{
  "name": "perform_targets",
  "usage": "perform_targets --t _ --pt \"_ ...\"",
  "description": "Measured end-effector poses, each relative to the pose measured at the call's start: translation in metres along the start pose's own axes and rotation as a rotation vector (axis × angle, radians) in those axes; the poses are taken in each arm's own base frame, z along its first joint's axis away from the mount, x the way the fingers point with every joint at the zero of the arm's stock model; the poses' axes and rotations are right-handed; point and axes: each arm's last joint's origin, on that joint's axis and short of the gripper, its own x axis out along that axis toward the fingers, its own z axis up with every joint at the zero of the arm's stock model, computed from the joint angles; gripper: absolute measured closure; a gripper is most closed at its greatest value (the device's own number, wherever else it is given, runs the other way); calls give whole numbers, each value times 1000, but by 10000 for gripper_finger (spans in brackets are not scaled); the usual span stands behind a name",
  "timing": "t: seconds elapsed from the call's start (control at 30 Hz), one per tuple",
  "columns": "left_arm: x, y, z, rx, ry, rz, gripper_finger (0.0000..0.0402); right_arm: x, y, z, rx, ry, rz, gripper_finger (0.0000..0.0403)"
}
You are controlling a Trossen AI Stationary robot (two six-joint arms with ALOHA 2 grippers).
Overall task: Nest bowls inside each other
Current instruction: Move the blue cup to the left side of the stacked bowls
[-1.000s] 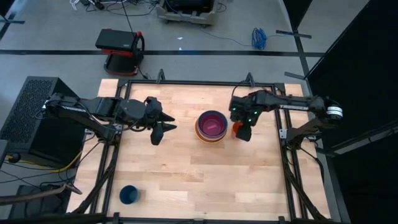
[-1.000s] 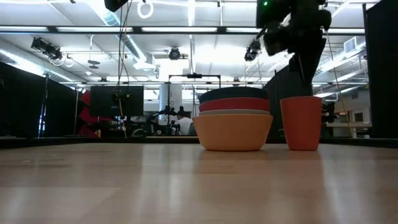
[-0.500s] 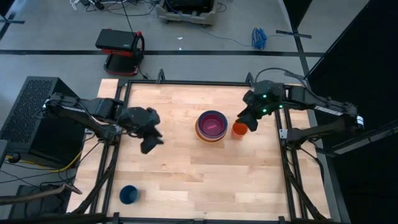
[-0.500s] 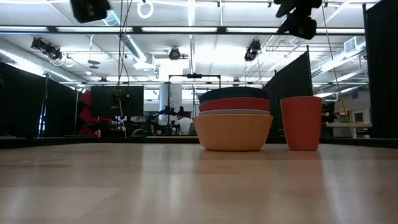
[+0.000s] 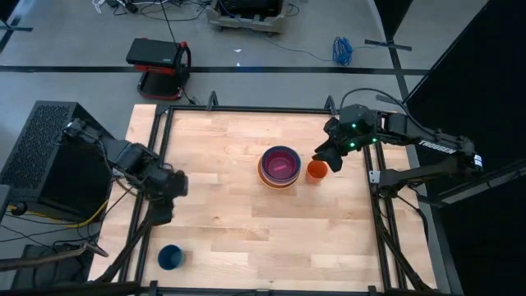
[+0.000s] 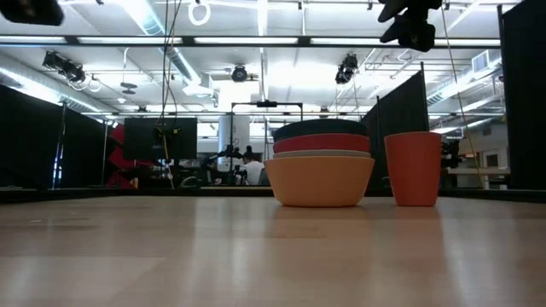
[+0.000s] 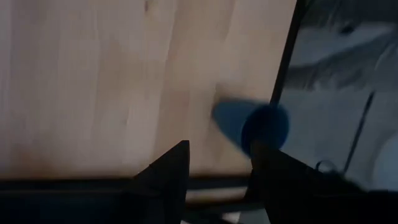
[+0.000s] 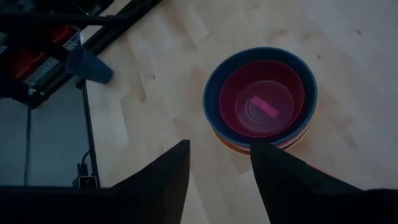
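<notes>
- Wood bench (image 5: 246, 230): bowls (image 5: 279, 167) sit nested in one stack just right of centre, pink one innermost, teal rim round it.
- Orange cup (image 5: 317, 171) stands alone just beside the stack at 3 o'clock, released.
- Right hand (image 5: 325, 156) has lifted off the cup and pulled back toward 2 o'clock; fingers parted, holding nothing.
- Left hand (image 5: 168, 187) has swung away from the middle to the bench's 9 o'clock edge; fingers part open, empty, blue cup (image 5: 170, 257) ahead at 7 o'clock.
- Right arm still, left arm moving down toward the blue cup, with every bowl stacked, so nesting looks finished.
</notes>
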Motion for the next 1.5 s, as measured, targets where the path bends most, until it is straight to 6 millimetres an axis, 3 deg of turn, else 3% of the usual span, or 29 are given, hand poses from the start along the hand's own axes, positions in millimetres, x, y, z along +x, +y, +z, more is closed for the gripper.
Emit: perform_targets --t 0.17,0.53,1.17,1.37,1.5 --pt "6 -4 -20 36 147 29 243 0 0 0 7 -6 -5 236" --pt "57 -26 -26 103 140 -71 238 0 -1 1 30 -19 -29 239" --pt "118 -49 -34 149 248 39 105 -2 -6 4 47 -33 -48 242" --pt "143 -48 -33 134 296 117 120 -2 -6 4 45 -33 -48 236" --pt "158 -47 -34 130 330 168 154 -2 -6 3 46 -27 -35 240"
